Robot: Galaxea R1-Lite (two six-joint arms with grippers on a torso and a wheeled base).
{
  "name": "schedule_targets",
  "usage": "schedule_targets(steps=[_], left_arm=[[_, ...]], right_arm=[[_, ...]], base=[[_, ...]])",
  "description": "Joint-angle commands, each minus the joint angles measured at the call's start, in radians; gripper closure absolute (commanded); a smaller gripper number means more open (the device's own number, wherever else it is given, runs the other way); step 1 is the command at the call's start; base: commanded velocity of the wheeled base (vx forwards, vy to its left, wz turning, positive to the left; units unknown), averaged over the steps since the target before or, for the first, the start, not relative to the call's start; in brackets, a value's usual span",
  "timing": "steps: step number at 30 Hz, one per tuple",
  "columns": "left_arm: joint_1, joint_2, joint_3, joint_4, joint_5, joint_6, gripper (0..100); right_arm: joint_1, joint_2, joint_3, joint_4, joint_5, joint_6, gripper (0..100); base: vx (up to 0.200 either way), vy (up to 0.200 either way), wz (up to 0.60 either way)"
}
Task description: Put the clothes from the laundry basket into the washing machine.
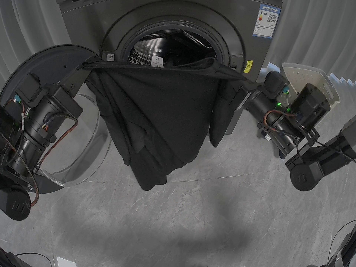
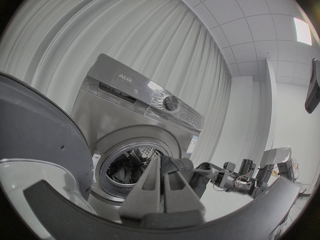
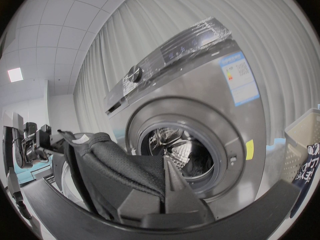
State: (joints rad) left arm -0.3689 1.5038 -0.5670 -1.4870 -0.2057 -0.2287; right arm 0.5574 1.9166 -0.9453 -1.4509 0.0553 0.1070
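Note:
A black shirt (image 1: 159, 115) hangs stretched between my two grippers in front of the washing machine (image 1: 178, 15), its top edge level with the round drum opening (image 1: 170, 50). My left gripper (image 1: 86, 64) is shut on the shirt's left corner, beside the open door (image 1: 44, 93). My right gripper (image 1: 239, 81) is shut on the right corner, by the machine's right side. The left wrist view has the fingers (image 2: 156, 180) pinched on black cloth (image 2: 181, 165). The right wrist view has mesh cloth (image 3: 126, 167) clamped at its fingers (image 3: 175, 180). Dark clothes lie inside the drum (image 2: 125, 172).
A beige laundry basket (image 1: 315, 80) stands right of the machine, behind my right arm, with a dark garment (image 3: 308, 167) over its rim. The door's glass bowl (image 1: 74, 152) bulges out on the left. Grey floor (image 1: 204, 212) lies open in front. Curtains hang behind.

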Motion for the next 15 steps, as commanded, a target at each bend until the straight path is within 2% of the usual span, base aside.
schedule_targets(steps=[1,3,5,15], left_arm=[[0.007,-0.033,0.006,0.025,0.000,0.000,100],[0.007,-0.040,0.007,0.036,0.000,0.000,100],[0.007,-0.040,0.009,0.039,0.000,0.000,100],[0.004,-0.034,-0.010,0.039,0.000,-0.001,100]], right_arm=[[-0.013,-0.051,-0.027,0.000,-0.011,0.003,100],[-0.013,-0.068,-0.029,0.000,-0.022,0.006,100],[-0.007,-0.088,-0.039,0.003,-0.054,0.014,100],[0.006,-0.102,-0.064,0.014,-0.061,0.017,100]], base=[[0.000,0.000,0.00],[0.000,0.000,0.00],[0.000,0.000,0.00],[0.000,0.000,0.00]])
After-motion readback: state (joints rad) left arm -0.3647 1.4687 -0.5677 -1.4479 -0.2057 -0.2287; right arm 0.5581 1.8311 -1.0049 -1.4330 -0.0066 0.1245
